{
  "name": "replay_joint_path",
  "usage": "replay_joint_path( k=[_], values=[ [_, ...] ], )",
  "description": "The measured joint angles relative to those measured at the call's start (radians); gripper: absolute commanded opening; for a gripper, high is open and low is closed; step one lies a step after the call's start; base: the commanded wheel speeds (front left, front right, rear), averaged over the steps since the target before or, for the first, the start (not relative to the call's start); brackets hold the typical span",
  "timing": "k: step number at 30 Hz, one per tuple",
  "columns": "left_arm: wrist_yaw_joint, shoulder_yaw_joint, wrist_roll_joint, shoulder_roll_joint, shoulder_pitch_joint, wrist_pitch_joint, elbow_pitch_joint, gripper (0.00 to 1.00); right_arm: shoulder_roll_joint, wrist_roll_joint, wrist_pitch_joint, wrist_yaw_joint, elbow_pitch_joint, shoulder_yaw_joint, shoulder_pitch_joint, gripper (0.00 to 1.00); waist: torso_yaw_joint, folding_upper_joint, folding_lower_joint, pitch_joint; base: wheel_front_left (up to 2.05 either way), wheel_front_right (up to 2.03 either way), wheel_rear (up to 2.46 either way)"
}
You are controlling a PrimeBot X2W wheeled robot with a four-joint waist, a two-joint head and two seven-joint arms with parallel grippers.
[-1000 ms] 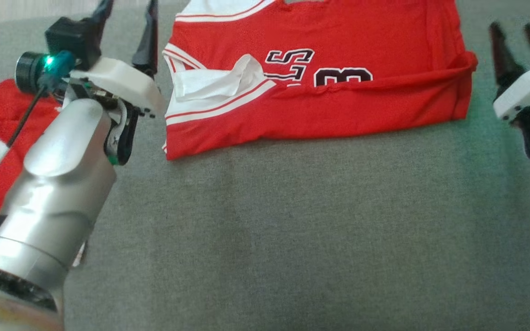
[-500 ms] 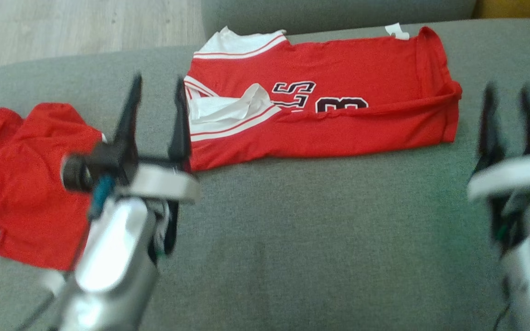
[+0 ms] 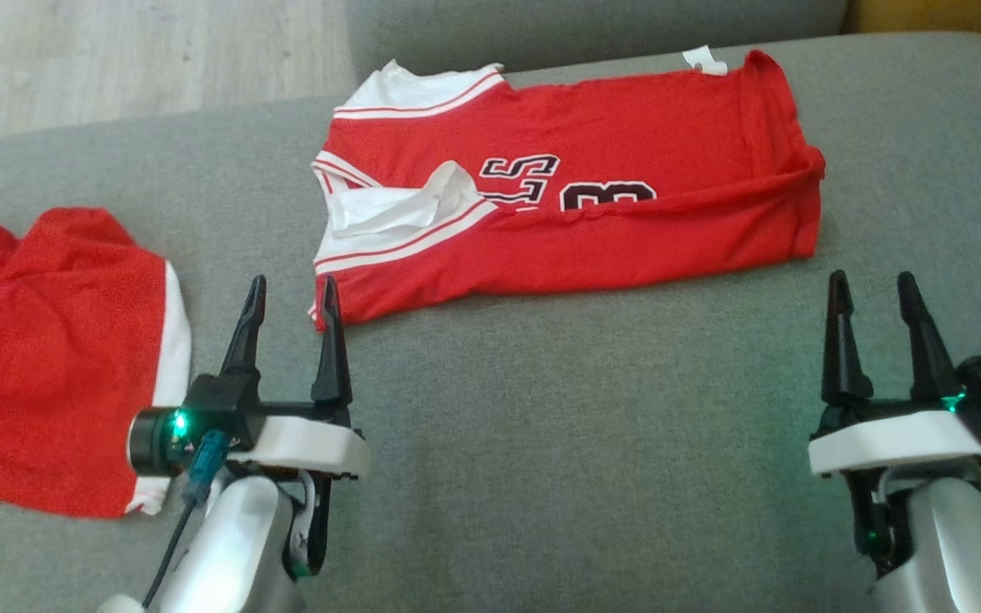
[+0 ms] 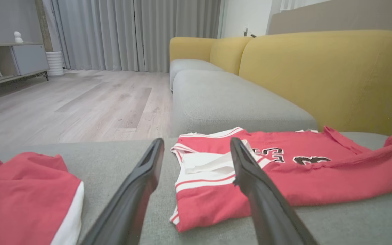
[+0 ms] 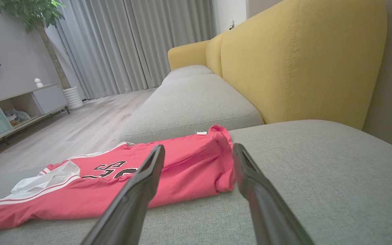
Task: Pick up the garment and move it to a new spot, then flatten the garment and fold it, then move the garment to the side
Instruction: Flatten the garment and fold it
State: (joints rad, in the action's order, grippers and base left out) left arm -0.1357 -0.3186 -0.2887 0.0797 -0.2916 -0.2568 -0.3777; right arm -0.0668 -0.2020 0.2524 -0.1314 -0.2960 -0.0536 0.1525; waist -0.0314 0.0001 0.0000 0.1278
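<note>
While the head camera has itself tilted since a second ago, so that the whole scene sits lower in its view, both arms have also drawn back. The left gripper [image 3: 294, 281], then level with the collar end of the jersey [image 3: 627, 243], is now at the jersey's near-left corner; contact there cannot be told. The right gripper [image 3: 872, 277], then beside the hem end, now stands back from the near-right corner. Both grippers have their fingers spread wide with nothing between them. The jersey's fold is unchanged.

The jersey lies flat on the grey cushion [image 3: 584, 443], ahead of both grippers, folded lengthwise. Its long axis runs crosswise to the fingers, from one gripper toward the other. The white-trimmed collar and armhole end points to the left gripper's side, the hem end to the right gripper's side. The dark lettering faces up, its lower part covered by the near long edge, which is turned over onto it.

Between the two grippers, and from the right gripper's fingertips to the near long edge, the cushion is bare. Beyond the jersey's far edge runs the seam to the neighbouring cushion [image 3: 593, 25]. The white collar corner reaches that far edge, with wooden floor [image 3: 141, 60] past it. Outward of the left gripper a second red garment [image 3: 56, 358] with a white stripe lies crumpled, parted from the jersey by a strip of bare cushion. Outward of the right gripper the cushion continues bare up to the yellow backrest [image 5: 301, 68].
</note>
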Motion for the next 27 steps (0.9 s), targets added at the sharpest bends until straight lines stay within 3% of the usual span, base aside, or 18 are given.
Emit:
replay_joint_path(
  k=[8, 13, 27],
  values=[
    [0.012, 0.024, 0.009, -0.007, -0.081, 0.004, -0.231, 1.00, 0.011, 0.017, 0.000, 0.000, 0.011, 0.026, 0.001, 1.00, -0.047, 0.0000, 0.0001, 0.033, 0.00, 0.00, 0.00],
    [0.002, 0.030, 0.015, 0.000, -0.170, 0.062, -0.381, 1.00, 0.015, 0.017, 0.000, 0.000, 0.021, 0.051, 0.005, 1.00, -0.077, 0.0000, 0.0001, 0.060, 0.00, 0.00, 0.00],
    [0.001, 0.029, 0.006, 0.028, -0.334, 0.162, -0.580, 1.00, 0.016, -0.030, 0.000, 0.000, 0.058, 0.114, 0.044, 1.00, -0.141, 0.0000, 0.0000, 0.139, 0.00, 0.00, 0.00]
  ],
)
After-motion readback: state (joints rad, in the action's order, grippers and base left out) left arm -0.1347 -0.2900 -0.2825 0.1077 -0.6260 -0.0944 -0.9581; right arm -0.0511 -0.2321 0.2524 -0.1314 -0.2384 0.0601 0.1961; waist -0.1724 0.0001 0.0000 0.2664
